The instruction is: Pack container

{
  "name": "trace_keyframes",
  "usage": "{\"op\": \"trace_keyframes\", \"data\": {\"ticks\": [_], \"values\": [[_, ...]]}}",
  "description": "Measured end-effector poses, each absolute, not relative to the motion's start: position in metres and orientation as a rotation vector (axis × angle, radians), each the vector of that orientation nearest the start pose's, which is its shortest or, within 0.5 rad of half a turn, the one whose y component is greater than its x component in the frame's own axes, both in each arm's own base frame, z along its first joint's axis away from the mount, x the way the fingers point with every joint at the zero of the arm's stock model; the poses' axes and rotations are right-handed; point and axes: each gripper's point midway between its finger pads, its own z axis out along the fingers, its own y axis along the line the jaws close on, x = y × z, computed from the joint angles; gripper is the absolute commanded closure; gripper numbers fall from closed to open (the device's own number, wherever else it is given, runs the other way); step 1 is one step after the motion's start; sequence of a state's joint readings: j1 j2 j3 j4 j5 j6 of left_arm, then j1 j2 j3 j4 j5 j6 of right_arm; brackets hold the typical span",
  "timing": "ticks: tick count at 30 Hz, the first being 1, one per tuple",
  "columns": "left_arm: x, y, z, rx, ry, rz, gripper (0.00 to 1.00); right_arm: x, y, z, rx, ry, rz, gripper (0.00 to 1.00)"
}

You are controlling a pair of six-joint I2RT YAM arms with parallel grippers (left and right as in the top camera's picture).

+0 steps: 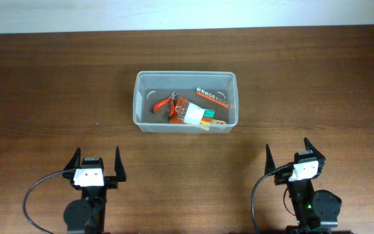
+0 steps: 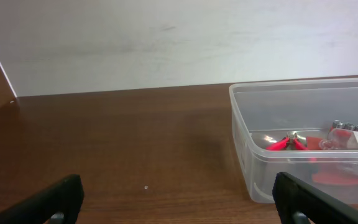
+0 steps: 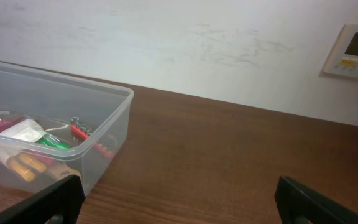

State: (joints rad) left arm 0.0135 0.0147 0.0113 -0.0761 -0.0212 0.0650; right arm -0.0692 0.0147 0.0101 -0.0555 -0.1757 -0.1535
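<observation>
You have the container at the middle of the counter, ahead of both arms, likely so either can reach it. Red-handled pliers and a bit strip lie inside. Your left end effector and right end effector hang spread wide and hold nothing, well apart from the tub

Wood table w/ clear container

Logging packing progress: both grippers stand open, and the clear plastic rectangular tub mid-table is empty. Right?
Not empty: the overhead view shows the clear plastic rectangular tub holding red-handled pliers and more. The left gripper and right gripper do stand open.
</observation>
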Motion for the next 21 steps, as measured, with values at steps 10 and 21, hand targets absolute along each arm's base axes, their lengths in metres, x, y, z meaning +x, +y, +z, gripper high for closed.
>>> {"op": "trace_keyframes", "data": {"ticks": [10, 21], "values": [[0.2462, 0.0069, 0.1570, 0.032, 1.651, 0.082, 0.01, 0.2456, 0.0131, 0.1617, -0.203, 1.617, -0.028, 0.01], [0.2462, 0.0068, 0.1570, 0.033, 1.651, 0.082, 0.01, 0.2456, 0.0131, 0.1616, -0.202, 1.618, -0.027, 0.01]]}}
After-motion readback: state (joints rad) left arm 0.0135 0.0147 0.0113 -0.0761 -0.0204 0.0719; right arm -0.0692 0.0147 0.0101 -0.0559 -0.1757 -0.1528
